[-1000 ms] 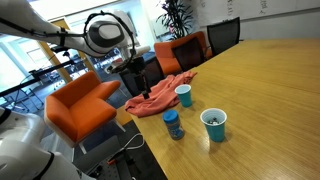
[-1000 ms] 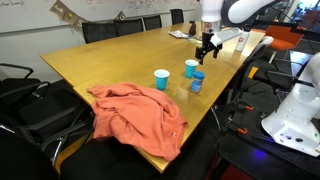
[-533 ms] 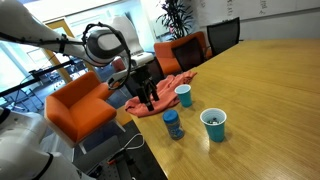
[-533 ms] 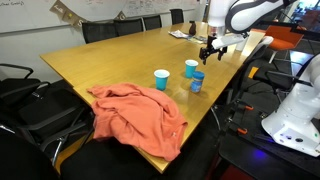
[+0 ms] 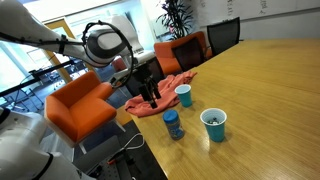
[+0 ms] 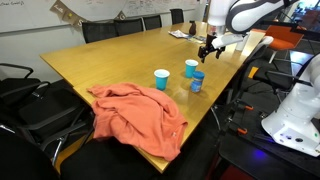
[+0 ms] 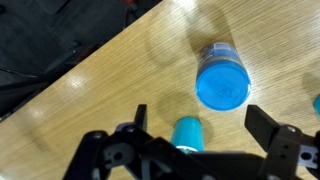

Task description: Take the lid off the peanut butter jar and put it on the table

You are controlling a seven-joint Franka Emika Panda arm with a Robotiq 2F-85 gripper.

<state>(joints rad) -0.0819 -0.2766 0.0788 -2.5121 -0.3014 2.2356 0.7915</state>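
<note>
Cups of tapered blue shape are two on the glossy light-brown wooden surface, with one crumpled orange cloth. One small cylindrical peanut butter jar stands upright near both cups, long axis vertical, its round blue lid on top, facing up. The black gripper hovers above, jaws spread wide, gripping nothing.

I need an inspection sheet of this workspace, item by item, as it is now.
Surface: wooden table, glossy.
Job's things: peanut butter jar upright near the table edge, lid on it.
Clutter: orange cloth over the edge, one blue cup beside it, another blue cup beside the jar.
Gripper: gripper open, near the jar, not touching it.
Cables: thin cable below the table edge.
Surroundings: orange chairs, black chairs, plant.
</note>
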